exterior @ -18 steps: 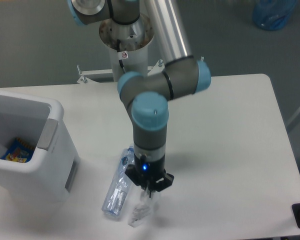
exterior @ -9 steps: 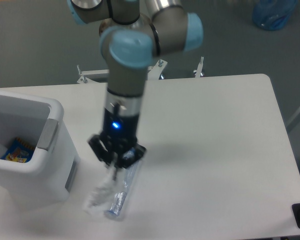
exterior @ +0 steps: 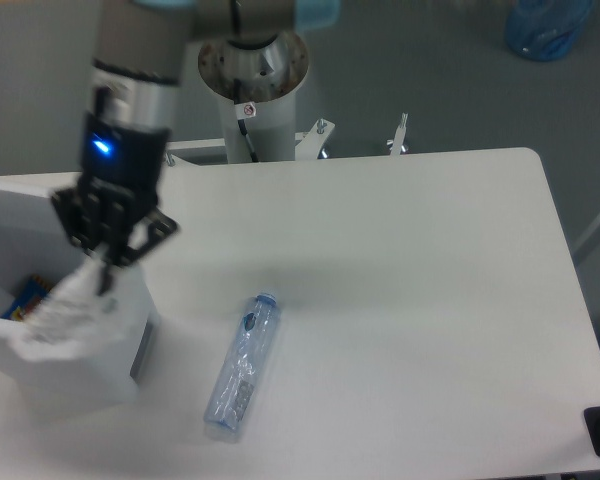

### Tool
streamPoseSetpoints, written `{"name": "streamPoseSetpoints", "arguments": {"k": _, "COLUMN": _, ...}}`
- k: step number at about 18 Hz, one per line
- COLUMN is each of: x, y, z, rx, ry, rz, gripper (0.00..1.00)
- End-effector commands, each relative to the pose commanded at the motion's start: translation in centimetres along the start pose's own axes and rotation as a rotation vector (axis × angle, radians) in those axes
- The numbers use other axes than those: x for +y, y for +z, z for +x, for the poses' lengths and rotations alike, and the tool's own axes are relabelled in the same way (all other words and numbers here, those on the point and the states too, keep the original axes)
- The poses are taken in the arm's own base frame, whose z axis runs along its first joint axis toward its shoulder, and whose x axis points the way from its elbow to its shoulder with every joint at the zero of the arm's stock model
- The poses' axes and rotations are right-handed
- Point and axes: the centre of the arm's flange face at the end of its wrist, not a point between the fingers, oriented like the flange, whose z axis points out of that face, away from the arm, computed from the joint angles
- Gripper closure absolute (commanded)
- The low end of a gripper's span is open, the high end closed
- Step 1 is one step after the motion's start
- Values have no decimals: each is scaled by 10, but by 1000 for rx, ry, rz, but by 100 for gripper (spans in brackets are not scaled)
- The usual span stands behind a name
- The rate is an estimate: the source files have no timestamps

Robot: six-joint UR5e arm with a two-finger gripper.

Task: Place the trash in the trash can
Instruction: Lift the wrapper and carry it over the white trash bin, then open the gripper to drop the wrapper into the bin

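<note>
Now: gripper [exterior: 105, 262] clamped on crumpled white trash [exterior: 65, 315], at the trash can [exterior: 90, 380] rim.
Clear bottle [exterior: 238, 370] lies flat, cap pointing up-right, long axis diagonal; label unreadable.

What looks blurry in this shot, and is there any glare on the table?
Fixed camera view: the crumpled white trash hanging from the gripper is smeared by motion blur; the plastic bottle lies fairly sharp; the table is evenly lit with no harsh glare, only a faint soft shadow beyond the bottle.
</note>
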Motion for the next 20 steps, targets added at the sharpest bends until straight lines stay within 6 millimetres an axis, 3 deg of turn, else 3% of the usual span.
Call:
{"name": "streamPoseSetpoints", "arguments": {"k": 5, "x": -2, "y": 6, "z": 29, "rx": 39, "ry": 33, "rz": -6, "gripper": 97}}
{"name": "streamPoseSetpoints", "arguments": {"k": 8, "x": 4, "y": 15, "z": 41, "rx": 61, "ry": 46, "rz": -22, "gripper": 67}}
{"name": "streamPoseSetpoints", "arguments": {"k": 9, "x": 8, "y": 18, "z": 41, "rx": 64, "ry": 51, "rz": -28, "gripper": 48}}
{"name": "streamPoseSetpoints", "arguments": {"k": 10, "x": 10, "y": 20, "z": 41, "rx": 67, "ry": 52, "rz": -33, "gripper": 42}}
{"name": "streamPoseSetpoints", "arguments": {"k": 11, "x": 12, "y": 21, "z": 42, "rx": 68, "ry": 57, "rz": -36, "gripper": 23}}
{"name": "streamPoseSetpoints", "arguments": {"k": 14, "x": 15, "y": 22, "z": 43, "rx": 71, "ry": 73, "rz": -42, "gripper": 2}}
{"name": "streamPoseSetpoints", "arguments": {"k": 20, "x": 22, "y": 27, "z": 39, "rx": 72, "ry": 60, "rz": -56, "gripper": 0}}
